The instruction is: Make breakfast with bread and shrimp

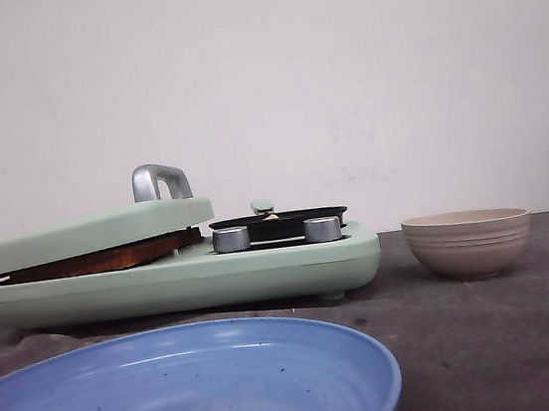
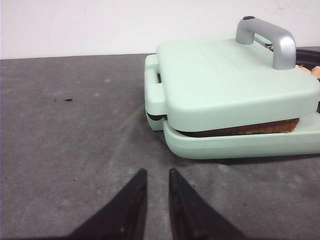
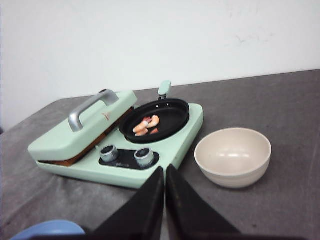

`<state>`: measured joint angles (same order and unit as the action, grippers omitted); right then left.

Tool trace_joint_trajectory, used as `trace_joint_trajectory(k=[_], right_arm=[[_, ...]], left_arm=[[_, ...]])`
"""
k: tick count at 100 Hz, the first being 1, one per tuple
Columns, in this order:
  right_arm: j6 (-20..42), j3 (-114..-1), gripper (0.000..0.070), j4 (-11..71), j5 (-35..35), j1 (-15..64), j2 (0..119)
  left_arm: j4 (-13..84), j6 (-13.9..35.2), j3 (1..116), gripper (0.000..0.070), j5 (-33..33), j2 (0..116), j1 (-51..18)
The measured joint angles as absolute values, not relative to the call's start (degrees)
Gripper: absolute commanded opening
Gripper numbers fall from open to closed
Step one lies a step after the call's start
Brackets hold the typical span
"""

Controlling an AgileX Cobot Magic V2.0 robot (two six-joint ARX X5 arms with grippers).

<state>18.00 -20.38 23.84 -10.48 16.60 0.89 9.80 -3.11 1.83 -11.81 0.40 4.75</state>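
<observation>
The bread (image 1: pixel 101 259) lies pressed in the mint-green breakfast maker (image 1: pixel 263 272); only its brown crust edge (image 2: pixel 250 129) shows under the lowered lid (image 2: pixel 225 80). Pink shrimp (image 3: pixel 146 126) lie in the small black pan (image 3: pixel 156 117) on the maker's right half. My left gripper (image 2: pixel 157 172) hovers over bare table in front of the lid's hinge-side corner, slightly open, nothing between its fingers. My right gripper (image 3: pixel 164 168) is shut and empty, above the table near the two knobs (image 3: pixel 127 156). Neither gripper shows in the front view.
A beige bowl (image 1: pixel 467 242) stands empty to the right of the maker. A large blue plate (image 1: pixel 177 388) sits empty at the table's front, left of centre. The lid carries a silver handle (image 1: pixel 159 181). Grey table cloth and a white wall lie behind.
</observation>
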Motion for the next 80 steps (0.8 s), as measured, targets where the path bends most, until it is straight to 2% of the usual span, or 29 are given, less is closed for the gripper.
trace_joint_trajectory(k=[13, 26, 36, 51, 60, 80], right_arm=[[14.1, -19.4, 0.0000, 20.3, -9.1, 16.1, 0.9], [1.9, -13.1, 0.0000, 9.2, -2.2, 12.9, 0.9], [-5.9, -6.7, 0.0000, 2.5, -2.9, 8.7, 0.9], [-10.5, -0.9, 0.0000, 4.3, -8.9, 1.2, 0.5], [-12.4, -0.8, 0.0000, 9.5, -8.8, -0.6, 0.5], [-15.6, -1.0, 0.0000, 9.9, -5.8, -0.5, 0.4]], left_arm=[[9.8, -3.1, 1.8, 0.0000, -11.8, 0.4, 4.8], [9.8, -3.1, 1.8, 0.0000, -11.8, 0.4, 4.8], [9.8, -3.1, 1.8, 0.0000, -11.8, 0.4, 4.8], [9.8, -3.1, 1.8, 0.0000, -11.8, 0.4, 4.8], [9.8, -3.1, 1.8, 0.0000, -11.8, 0.4, 4.8], [9.7, -3.2, 1.8, 0.0000, -11.8, 0.4, 4.8]])
